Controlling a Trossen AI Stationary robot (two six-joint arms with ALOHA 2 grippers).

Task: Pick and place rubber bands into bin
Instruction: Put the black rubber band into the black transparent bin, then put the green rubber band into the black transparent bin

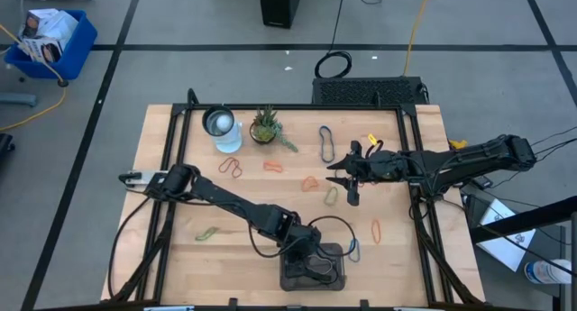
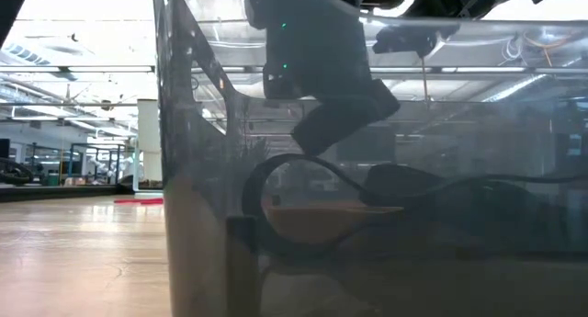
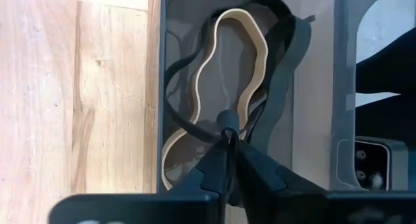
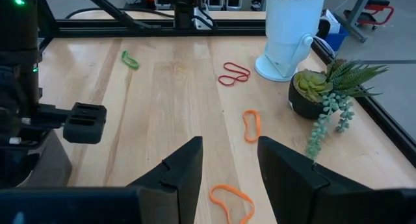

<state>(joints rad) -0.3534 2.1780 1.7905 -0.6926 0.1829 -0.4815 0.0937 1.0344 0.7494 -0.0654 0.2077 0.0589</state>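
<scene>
Looking down from the high view, the left gripper (image 1: 306,254) hangs in the bin (image 1: 335,277), which sits just beside the table's (image 1: 180,248) front edge. Bare wood lies open behind the gripper and toward its arm's side. The right gripper (image 1: 345,188) hovers well apart, out over the middle of the table, jaws spread and empty, with free board all round it. Nine loose rubber bands (image 1: 310,183) lie on the wood: four orange, two green, one red and two bluish. One bluish band lies just beside the bin's wall, and an orange and a green one lie nearest the right gripper.

At table height, the low view is almost filled by the bin's dark wall (image 2: 193,216). The left gripper (image 2: 340,115) shows through it, below its rim, and one black loop (image 2: 276,170) curves below.

From the left wrist view, the left gripper (image 3: 227,120) is inside the bin's (image 3: 161,87) walls, one wall close on each side. Its jaws are almost together, pinching a thin black band (image 3: 170,94) at their tips. Under the tips lie one tan band (image 3: 250,55) and at least two black ones.

From the right wrist view, the right gripper (image 4: 227,146) stands open, with nothing between its fingers (image 4: 185,165). Ahead of it lie four bands: two orange, one red, one green. One white jug (image 4: 289,36) and one potted plant (image 4: 325,94) stand farther off beside the table's rail.
</scene>
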